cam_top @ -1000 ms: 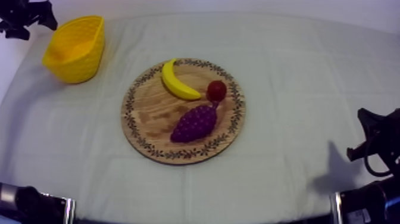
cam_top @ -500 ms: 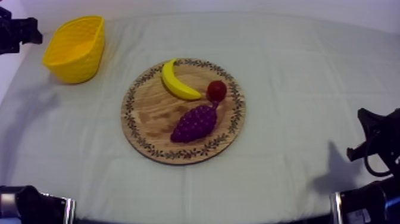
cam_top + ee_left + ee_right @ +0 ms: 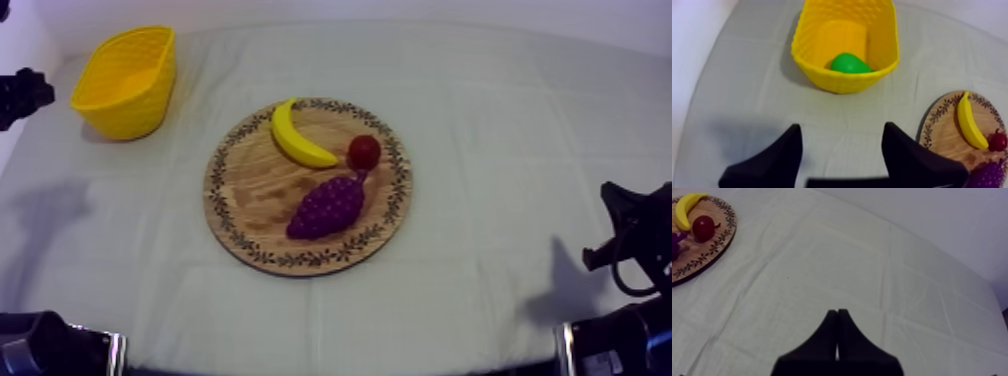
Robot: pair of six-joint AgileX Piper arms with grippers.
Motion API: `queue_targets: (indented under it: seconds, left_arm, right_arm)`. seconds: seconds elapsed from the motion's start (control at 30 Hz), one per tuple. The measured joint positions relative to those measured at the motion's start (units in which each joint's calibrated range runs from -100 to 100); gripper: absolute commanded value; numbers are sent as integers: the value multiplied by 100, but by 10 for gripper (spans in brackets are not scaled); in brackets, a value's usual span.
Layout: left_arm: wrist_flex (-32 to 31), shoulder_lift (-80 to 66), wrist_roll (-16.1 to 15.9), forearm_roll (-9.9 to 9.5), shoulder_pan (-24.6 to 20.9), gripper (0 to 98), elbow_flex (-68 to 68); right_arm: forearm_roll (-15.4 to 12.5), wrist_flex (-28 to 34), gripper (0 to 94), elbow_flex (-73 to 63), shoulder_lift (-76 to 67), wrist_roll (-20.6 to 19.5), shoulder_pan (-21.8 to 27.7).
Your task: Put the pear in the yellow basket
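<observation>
The green pear [image 3: 849, 64] lies inside the yellow basket [image 3: 842, 82], which stands at the table's far left [image 3: 125, 80]. In the left wrist view my left gripper [image 3: 839, 145] hangs open over bare cloth, a short way in front of the basket, with nothing between its fingers. From above, the left gripper [image 3: 18, 95] is at the table's left edge, beside the basket. My right gripper [image 3: 838, 319] is shut on nothing, its fingers together as a narrow wedge over the cloth, well to the right of the wooden board [image 3: 255, 190].
The board [image 3: 942, 132] carries a banana [image 3: 300, 135], a small red fruit [image 3: 364, 152] and a bunch of grapes [image 3: 327, 207]. My right arm [image 3: 630, 240] rests low at the right edge. Open cloth lies between board and basket.
My left gripper has drawn away from the basket, moving left and toward the table's near side. The right arm and the fruit on the board have not moved.
</observation>
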Motion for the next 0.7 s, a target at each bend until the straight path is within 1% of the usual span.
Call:
queue_targets:
  seconds: [0.2,0.33,0.57,0.7]
  left_arm:
    - [-961,-846,108,-9,8,487,1105]
    - [-1424,-1508,227,-135,47,447,1843]
    - [-1878,-2579,484,-344,101,368,3047]
    - [-2088,-3209,659,-453,150,308,3647]
  right_arm:
    - [0,0,4,0,0,0,0]
    - [0,0,4,0,0,-5,0]
    - [0,0,4,0,0,-2,0]
    - [0,0,4,0,0,-2,0]
